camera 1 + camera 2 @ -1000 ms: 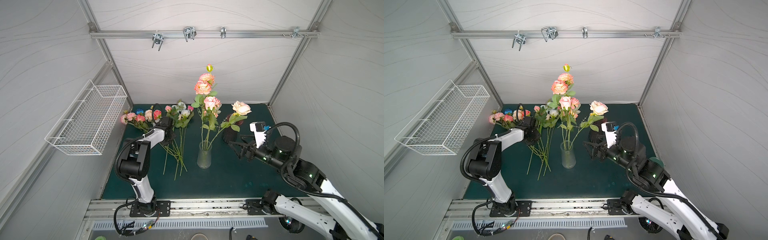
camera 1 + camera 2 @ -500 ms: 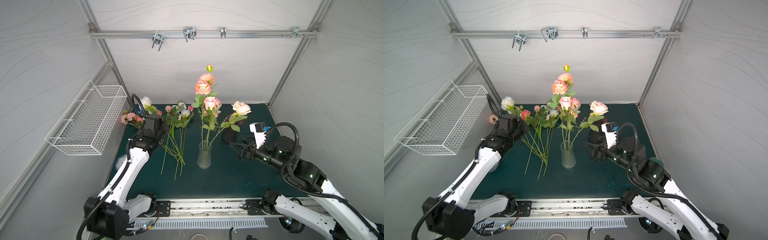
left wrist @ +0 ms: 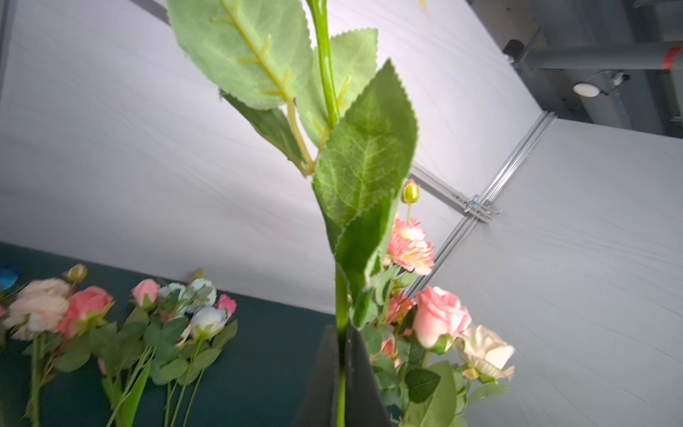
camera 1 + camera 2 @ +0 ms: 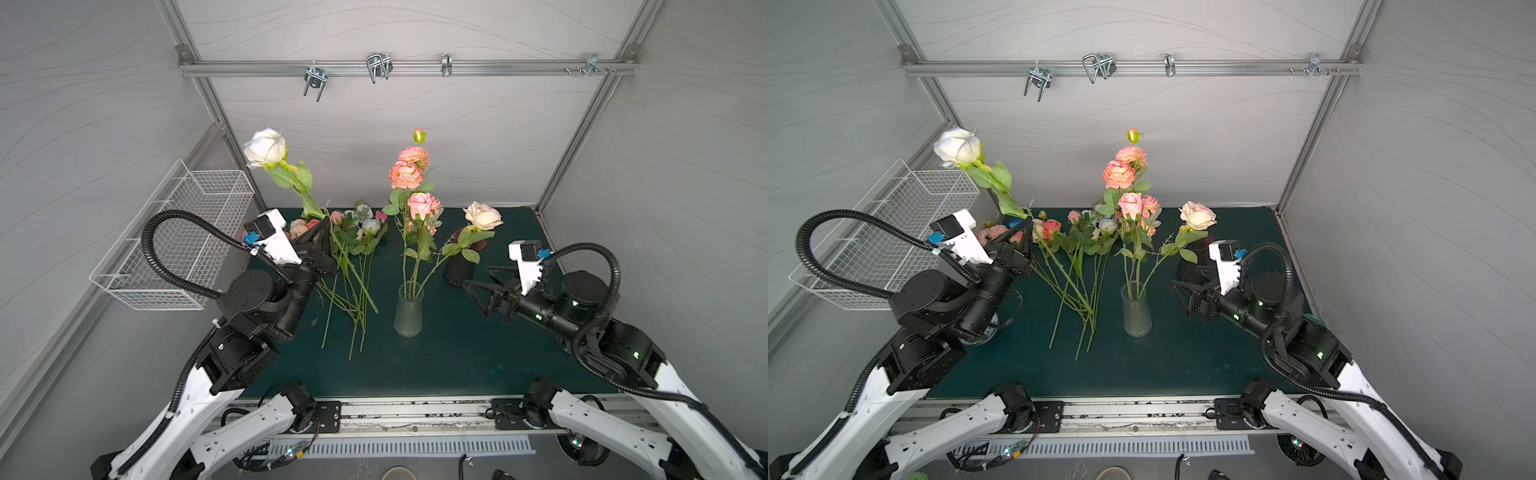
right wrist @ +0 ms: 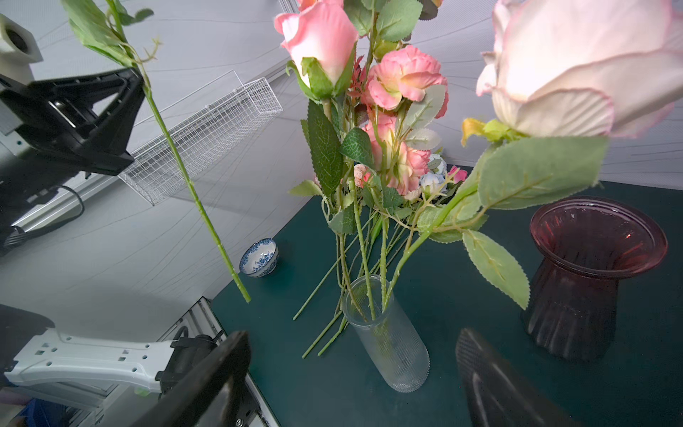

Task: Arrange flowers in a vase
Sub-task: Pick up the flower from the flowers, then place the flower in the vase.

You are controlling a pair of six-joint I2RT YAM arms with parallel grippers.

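The white rose point(image 4: 266, 147) is off the mat point(image 4: 457, 357), up at the left rear of the cell. Its bloom stands high near the back wall and its stem point(image 5: 192, 185) slants down, with the cut end hanging free above the loose stems. The left gripper point(image 4: 323, 232) is clamped tight on that stem just under the lowest leaves, so a long bare run is left below the grip. It looks like a light, head-heavy artificial flower with a straight, fairly stiff stem and soft cloth leaves. The present hold seems the right one, since it is clear of the leaves and leaves enough stem to feed in. A stem this thin could swivel between flat pads under the bloom's weight. The clear vase point(image 4: 409, 309) stands mid-mat, well apart from the rose, already holding pink and peach blooms. It is tall, narrow and probably easy to tip. The loose flowers point(image 4: 357, 232) lie between the rose and the vase. The right gripper point(image 4: 476, 276) hovers near the vase, spread wide and empty. Behind it is a red vase point(image 5: 576, 281). A bowl point(image 5: 259, 257) sits at the mat's left edge and a basket point(image 4: 183, 232) hangs on the left wall.
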